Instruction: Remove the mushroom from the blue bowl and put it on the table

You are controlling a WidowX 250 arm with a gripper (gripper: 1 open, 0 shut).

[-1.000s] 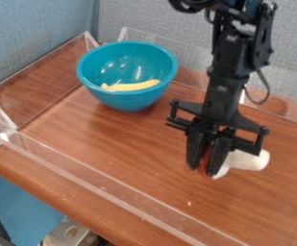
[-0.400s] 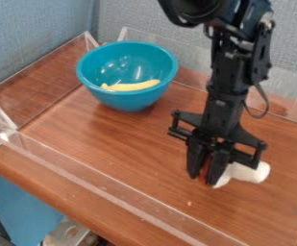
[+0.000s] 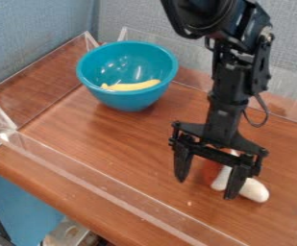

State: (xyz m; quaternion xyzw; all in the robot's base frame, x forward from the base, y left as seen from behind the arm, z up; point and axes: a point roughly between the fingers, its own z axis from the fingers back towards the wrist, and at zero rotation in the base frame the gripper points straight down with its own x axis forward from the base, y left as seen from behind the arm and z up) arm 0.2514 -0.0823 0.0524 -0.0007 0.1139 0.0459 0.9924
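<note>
Spread wide, the gripper (image 3: 216,169) stands low over the table (image 3: 99,144) with its two black fingers (image 3: 183,165) well apart and nothing clamped between them. The mushroom (image 3: 244,187) lies on its side on the wood, its cream stem showing by the finger nearer the right edge, apparently touching it or just beside it; its cap is hard to make out. It sits well apart from the blue bowl (image 3: 126,69), which now holds only a yellow banana-like piece (image 3: 130,85). Judged from this, the placing looks done and only the withdrawal is left, and that is where trouble could come. If the arm lifts at a slant rather than straight up, the near finger may catch the stem and drag or flick the mushroom. A rounded toy lying on its side will roll easily on smooth wood, and a nudge could send it toward the clear acrylic wall (image 3: 61,158) or the table's right edge, which is close by. A sideways sweep on the way back could also strike the bowl and shift it.
</note>
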